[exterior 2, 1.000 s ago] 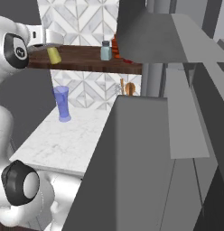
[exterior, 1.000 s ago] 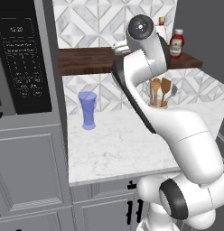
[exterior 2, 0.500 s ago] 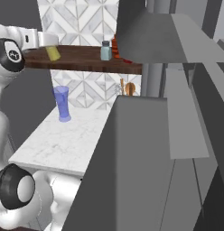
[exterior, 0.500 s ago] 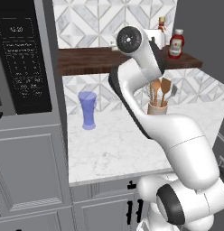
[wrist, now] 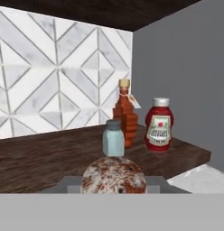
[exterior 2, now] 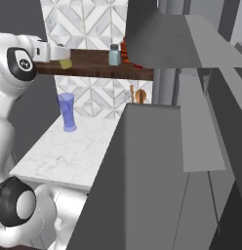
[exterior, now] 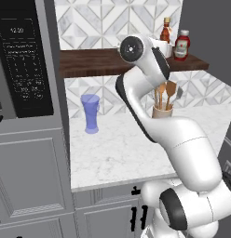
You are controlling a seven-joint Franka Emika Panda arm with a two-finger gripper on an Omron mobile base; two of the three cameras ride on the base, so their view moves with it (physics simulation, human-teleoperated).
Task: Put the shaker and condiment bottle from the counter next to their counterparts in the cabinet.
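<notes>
1. The gripper is raised to shelf height at the left part of the cabinet, and it is clamped on the shaker, whose olive-yellow body shows at the hand's tip.
2. In the hand view, the shaker's speckled top sits between the finger tips.
3. Ahead on the cabinet stands the pale blue-grey shaker (silver lid up).
4. Behind it are 2 bottles: the condiment bottle and, just beside it, the squat red bottle.
5. On the counter stand a blue glass and a utensil holder.
</notes>
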